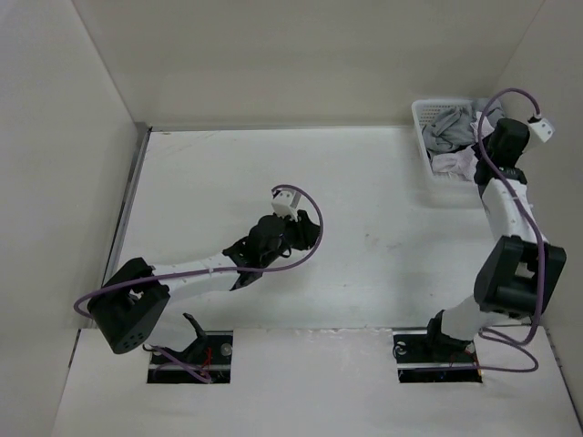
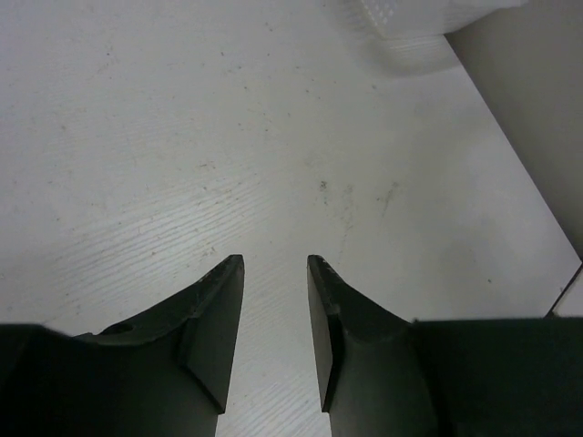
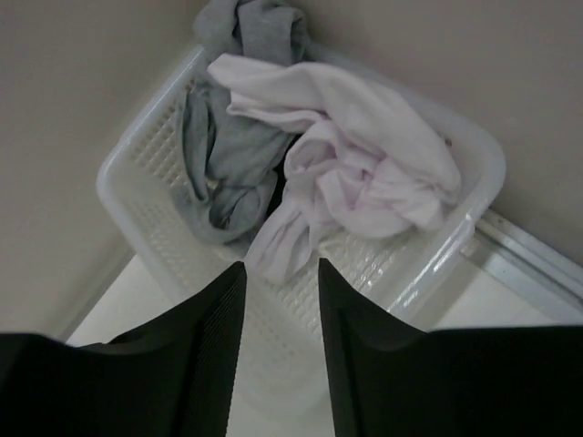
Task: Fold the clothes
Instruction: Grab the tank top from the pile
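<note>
The clothes (image 3: 364, 155), a crumpled white garment and a grey one, lie in the white basket (image 3: 483, 173) in the table's far right corner, also seen from above (image 1: 453, 164). My right gripper (image 3: 281, 264) hangs open just above the basket's near side, nothing between its fingers, with a hanging end of the white cloth just beyond the tips. My left gripper (image 2: 275, 259) is open over the bare middle of the table (image 2: 182, 137), empty and far from the basket; in the top view this left gripper (image 1: 310, 232) points toward the far right.
A grey garment (image 3: 228, 164) is bunched in the basket's left half, beside and partly under the white one. Walls close in the table at the back and both sides; the basket (image 1: 424, 127) sits against the right wall. A metal strip (image 3: 528, 264) runs along that wall's foot.
</note>
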Robot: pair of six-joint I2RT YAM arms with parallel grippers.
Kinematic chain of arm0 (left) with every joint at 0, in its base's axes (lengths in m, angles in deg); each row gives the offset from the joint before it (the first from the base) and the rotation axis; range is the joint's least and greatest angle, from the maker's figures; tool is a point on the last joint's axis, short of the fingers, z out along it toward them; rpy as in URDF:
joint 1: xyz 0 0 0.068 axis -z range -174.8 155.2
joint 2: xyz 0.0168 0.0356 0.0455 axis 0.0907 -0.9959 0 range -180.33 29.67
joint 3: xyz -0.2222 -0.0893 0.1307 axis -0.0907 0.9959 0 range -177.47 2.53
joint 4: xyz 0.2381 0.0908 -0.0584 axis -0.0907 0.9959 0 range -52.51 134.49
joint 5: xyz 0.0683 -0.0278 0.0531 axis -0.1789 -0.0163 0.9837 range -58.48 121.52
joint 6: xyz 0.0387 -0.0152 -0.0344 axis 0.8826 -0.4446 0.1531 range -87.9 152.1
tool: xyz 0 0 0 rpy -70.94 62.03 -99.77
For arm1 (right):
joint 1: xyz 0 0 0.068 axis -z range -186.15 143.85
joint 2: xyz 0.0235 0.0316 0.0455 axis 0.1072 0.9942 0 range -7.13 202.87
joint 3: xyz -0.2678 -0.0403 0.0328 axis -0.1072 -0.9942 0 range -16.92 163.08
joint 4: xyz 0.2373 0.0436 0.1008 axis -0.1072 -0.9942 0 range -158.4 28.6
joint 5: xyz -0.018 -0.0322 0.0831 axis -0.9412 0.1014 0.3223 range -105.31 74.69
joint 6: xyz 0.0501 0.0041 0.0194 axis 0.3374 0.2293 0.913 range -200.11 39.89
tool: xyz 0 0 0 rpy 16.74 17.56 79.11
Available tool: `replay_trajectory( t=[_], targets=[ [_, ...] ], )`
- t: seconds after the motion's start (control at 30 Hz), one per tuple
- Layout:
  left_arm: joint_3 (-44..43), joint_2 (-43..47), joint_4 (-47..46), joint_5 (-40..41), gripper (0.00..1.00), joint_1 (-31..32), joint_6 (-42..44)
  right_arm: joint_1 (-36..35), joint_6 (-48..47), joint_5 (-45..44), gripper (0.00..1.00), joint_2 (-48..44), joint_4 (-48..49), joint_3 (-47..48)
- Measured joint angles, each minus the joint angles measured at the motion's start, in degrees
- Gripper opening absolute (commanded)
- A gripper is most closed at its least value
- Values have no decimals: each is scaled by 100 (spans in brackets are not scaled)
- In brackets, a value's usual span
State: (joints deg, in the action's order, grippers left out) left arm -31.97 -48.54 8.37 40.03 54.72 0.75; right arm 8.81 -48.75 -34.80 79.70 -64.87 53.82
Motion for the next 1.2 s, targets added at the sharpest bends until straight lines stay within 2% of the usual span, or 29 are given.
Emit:
replay_trajectory(
  t=[0.07,0.13,0.27,0.43,0.8,1.0,1.1,1.2],
  targets=[
    [0,0,-46,0,43,0,0,210,-37,234,53,597,22,435],
    [4,0,-116,0,46,-2,0,345,-98,494,53,1207,0,905],
    [7,-26,-267,-15,48,-63,-17,492,-175,942,52,2214,-83,1657],
    [7,-245,-409,-20,48,-153,-44,601,-181,1300,48,2918,-162,2194],
    [63,-490,-595,-269,48,-223,-127,625,-109,1327,44,3630,-236,3246],
    [90,-490,-636,-295,48,-330,-181,625,-31,1211,42,3832,-334,3303],
    [92,-490,-662,-299,48,-339,-208,625,-9,1182,37,3851,-407,3303],
    [92,-490,-675,-308,48,-339,-214,625,4,1163,39,3851,-404,3303]
  ],
)
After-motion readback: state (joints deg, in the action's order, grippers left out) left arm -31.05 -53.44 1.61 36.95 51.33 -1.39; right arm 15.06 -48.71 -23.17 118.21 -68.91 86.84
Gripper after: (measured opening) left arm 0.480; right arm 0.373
